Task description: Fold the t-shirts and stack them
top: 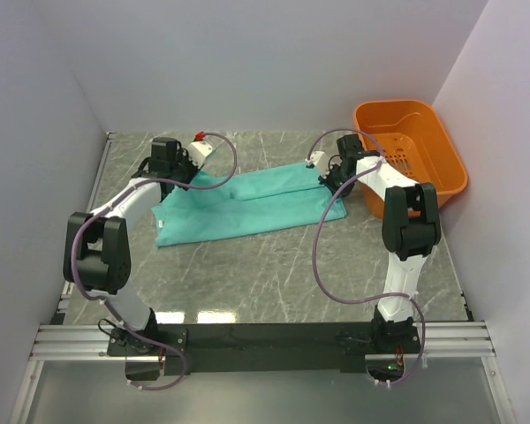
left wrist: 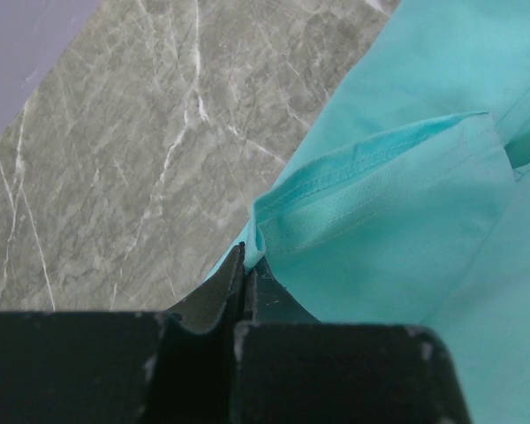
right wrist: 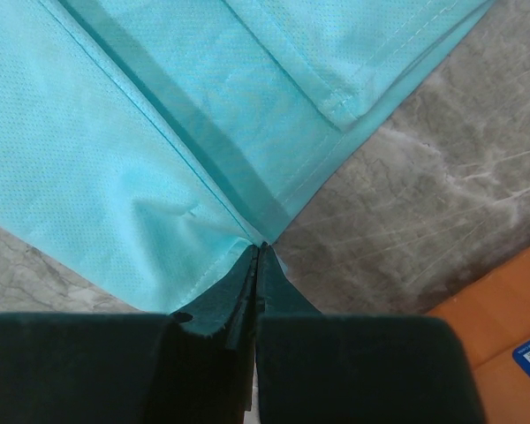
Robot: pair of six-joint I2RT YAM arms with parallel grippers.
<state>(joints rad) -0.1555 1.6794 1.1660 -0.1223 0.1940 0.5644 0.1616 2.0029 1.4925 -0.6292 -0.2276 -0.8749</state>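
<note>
Grips teal t-shirt at both ends: left gripper pinched on hemmed edge, right gripper pinched on folded corner. Orange basket just right of right gripper.

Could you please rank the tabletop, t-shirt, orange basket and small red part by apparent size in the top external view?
1. marble tabletop
2-3. t-shirt and orange basket: too alike to rank, and the basket's rim sits nearer the camera
4. small red part
</note>
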